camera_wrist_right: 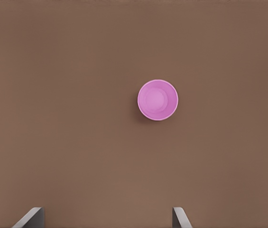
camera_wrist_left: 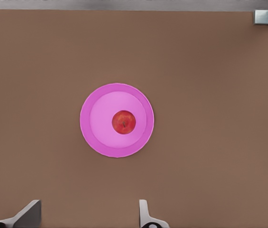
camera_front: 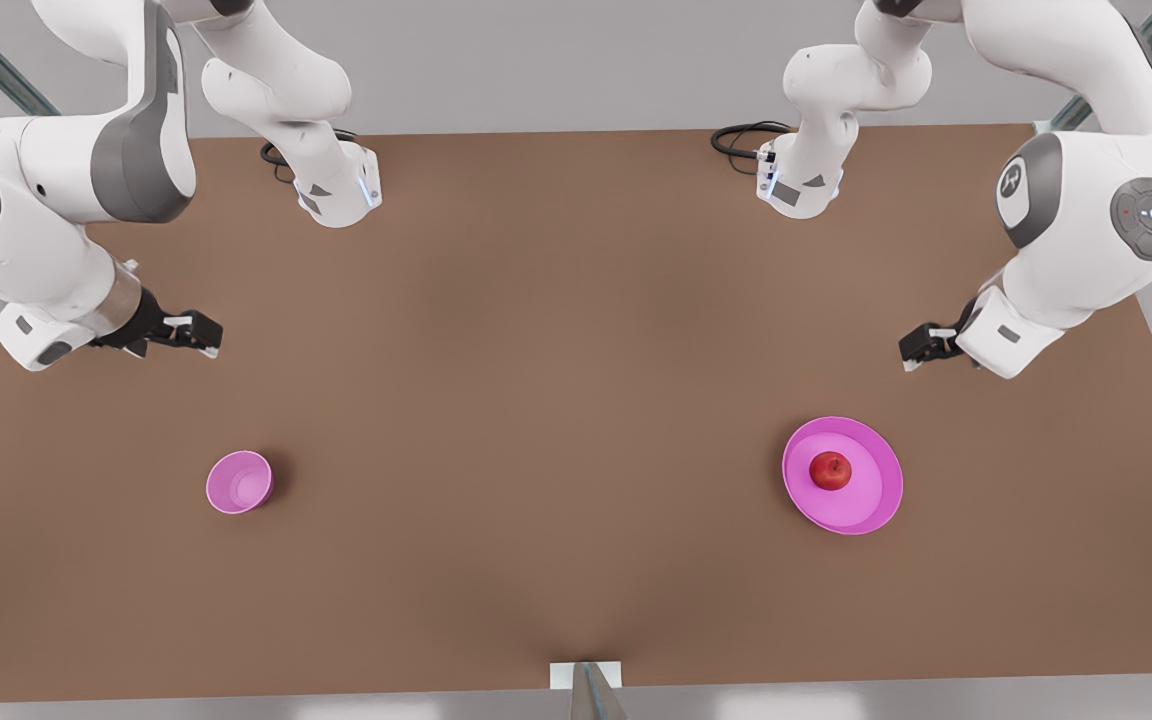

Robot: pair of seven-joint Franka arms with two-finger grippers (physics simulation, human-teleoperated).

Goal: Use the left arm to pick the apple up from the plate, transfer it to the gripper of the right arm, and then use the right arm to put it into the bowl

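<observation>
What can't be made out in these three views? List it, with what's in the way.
1. Left gripper: in the left wrist view the picture's edge cuts off all but the tips of its open fingers.
2. Right gripper: in the right wrist view, the same cut.
3. Apple: in the front view its underside on the plate is hidden by the apple itself.
4. Bowl: its base is hidden, seen from above.

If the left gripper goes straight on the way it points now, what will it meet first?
Probably the bare table. The open left gripper points down, short of the plate with the apple, though depth is uncertain.
</observation>
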